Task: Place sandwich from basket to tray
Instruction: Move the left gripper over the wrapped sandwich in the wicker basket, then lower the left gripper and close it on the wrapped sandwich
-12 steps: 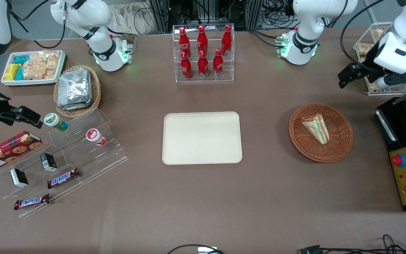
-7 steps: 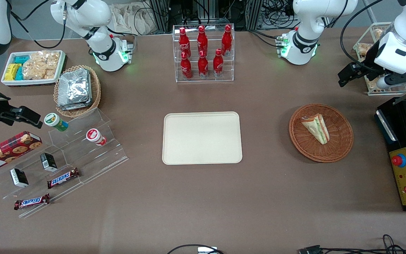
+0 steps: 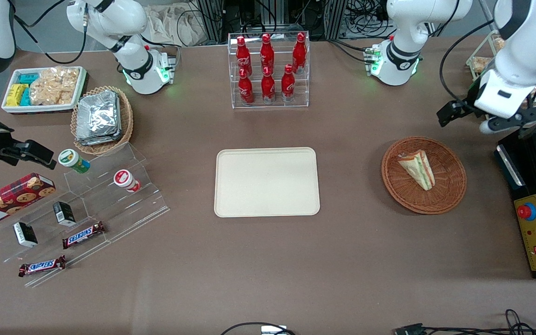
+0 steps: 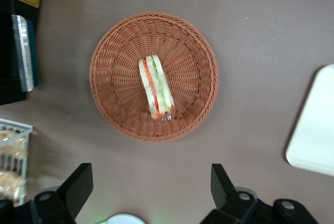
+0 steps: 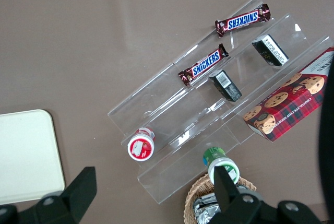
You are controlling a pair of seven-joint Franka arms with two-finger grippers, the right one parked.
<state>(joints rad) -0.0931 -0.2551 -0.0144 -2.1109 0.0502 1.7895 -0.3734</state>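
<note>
The sandwich (image 3: 418, 169) is a wrapped white-bread wedge with green, red and yellow layers. It lies in the round reddish-brown wicker basket (image 3: 449, 186). The cream tray (image 3: 266, 182) lies flat at the table's middle, toward the parked arm's end from the basket. My left gripper (image 3: 510, 122) hangs high above the table, farther from the front camera than the basket and toward the working arm's end. In the left wrist view the gripper (image 4: 150, 182) is open wide and empty, with the sandwich (image 4: 156, 89), the basket (image 4: 115, 62) and a tray corner (image 4: 315, 130) below.
A black device with a red button (image 3: 535, 218) stands beside the basket at the working arm's end. A wire rack of snacks (image 3: 486, 60) stands farther back. A clear rack of red bottles (image 3: 268, 70) stands farther back than the tray. An acrylic snack stand (image 3: 91, 204) stands toward the parked arm's end.
My left gripper has moved toward the basket, a little nearer the front camera and toward the parked arm's end. The sandwich, basket and tray have not moved.
</note>
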